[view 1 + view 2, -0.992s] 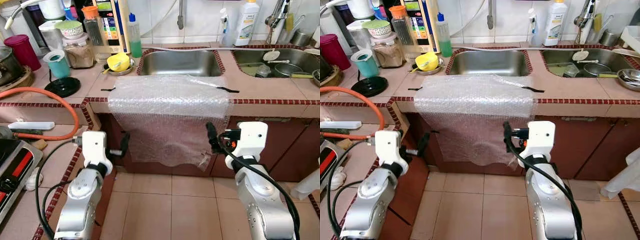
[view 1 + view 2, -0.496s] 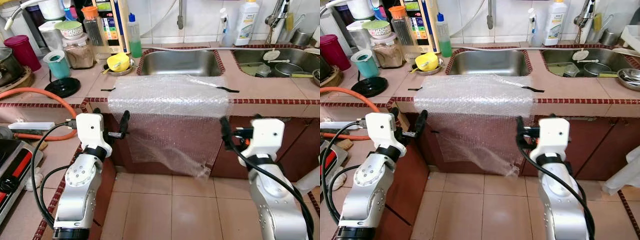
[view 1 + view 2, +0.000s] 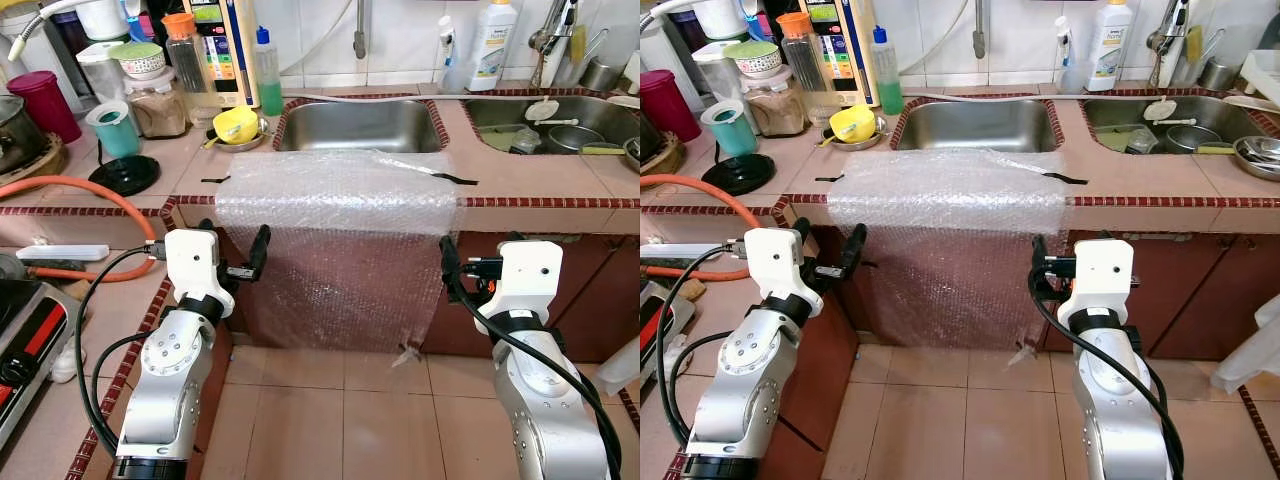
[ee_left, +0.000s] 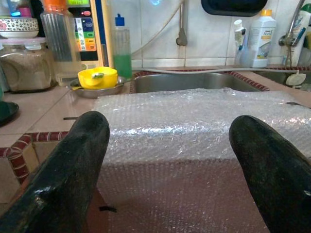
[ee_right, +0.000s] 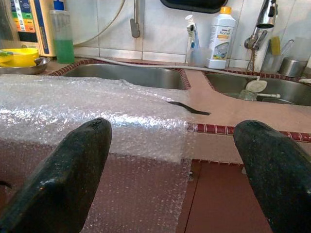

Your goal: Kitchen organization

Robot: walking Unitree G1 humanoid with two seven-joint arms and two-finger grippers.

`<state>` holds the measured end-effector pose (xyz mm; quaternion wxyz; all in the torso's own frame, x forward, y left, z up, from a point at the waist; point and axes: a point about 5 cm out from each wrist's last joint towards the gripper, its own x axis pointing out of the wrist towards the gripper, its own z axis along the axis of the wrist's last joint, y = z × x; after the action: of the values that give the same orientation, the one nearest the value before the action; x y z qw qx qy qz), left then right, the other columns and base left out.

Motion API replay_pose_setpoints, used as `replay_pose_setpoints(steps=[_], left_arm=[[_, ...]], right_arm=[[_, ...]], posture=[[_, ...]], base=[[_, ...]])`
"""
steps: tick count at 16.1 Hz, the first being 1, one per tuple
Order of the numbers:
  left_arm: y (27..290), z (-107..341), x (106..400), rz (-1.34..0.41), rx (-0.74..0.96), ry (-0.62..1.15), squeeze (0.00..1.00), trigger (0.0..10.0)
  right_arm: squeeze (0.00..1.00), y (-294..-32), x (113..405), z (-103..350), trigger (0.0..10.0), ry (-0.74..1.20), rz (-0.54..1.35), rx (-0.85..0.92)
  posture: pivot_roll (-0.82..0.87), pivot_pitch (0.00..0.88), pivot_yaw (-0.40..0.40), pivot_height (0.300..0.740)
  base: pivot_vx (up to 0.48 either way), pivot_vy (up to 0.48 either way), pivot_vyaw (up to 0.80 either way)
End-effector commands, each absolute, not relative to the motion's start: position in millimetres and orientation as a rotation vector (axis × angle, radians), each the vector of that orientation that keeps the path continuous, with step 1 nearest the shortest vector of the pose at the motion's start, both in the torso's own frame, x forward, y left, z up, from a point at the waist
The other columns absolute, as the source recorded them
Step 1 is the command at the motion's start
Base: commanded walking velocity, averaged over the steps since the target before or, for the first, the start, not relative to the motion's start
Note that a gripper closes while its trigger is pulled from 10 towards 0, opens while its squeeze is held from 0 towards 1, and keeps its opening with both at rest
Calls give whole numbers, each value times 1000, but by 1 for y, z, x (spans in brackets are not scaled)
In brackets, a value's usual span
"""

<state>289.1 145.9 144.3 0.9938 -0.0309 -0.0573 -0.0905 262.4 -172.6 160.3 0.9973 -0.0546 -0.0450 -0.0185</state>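
A sheet of bubble wrap (image 3: 335, 190) lies on the tiled counter (image 3: 540, 175) in front of the steel sink (image 3: 358, 125). It is held by strips of black tape (image 3: 455, 180) and hangs down over the cabinet front. My left gripper (image 3: 235, 260) is open, just below the counter edge at the sheet's left side. In the left wrist view its fingers (image 4: 73, 160) frame the wrap with nothing between them. My right gripper (image 3: 472, 265) is open at the sheet's right edge. Its fingers (image 5: 63, 174) are spread and apart from the wrap.
A yellow cup (image 3: 236, 124) on a dish, jars and bottles stand at the back left. An orange hose (image 3: 110, 195) curves over the left counter beside a stove (image 3: 30, 320). The right sink (image 3: 560, 125) holds dishes. Tiled floor (image 3: 340, 410) lies below.
The left gripper rose and moved right to the sheet's left edge. The right gripper shifted right, off the front of the wrap. The wrap's bulged lower edge dropped and hangs flat.
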Motion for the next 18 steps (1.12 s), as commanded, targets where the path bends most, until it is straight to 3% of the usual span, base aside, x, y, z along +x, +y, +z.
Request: replay_pose_setpoints(steps=[1, 18], left_arm=[[150, 146, 289, -168, -52, -114, 0, 10000], [150, 146, 289, -168, -52, -114, 0, 10000]], right_arm=[[0, -171, 264, 163, 10000, -107, -37, -110], [0, -171, 264, 163, 10000, -107, -37, -110]], posture=[[-16, 0, 95, 740], [-16, 0, 95, 740]], base=[[0, 0, 0], [0, 0, 0]])
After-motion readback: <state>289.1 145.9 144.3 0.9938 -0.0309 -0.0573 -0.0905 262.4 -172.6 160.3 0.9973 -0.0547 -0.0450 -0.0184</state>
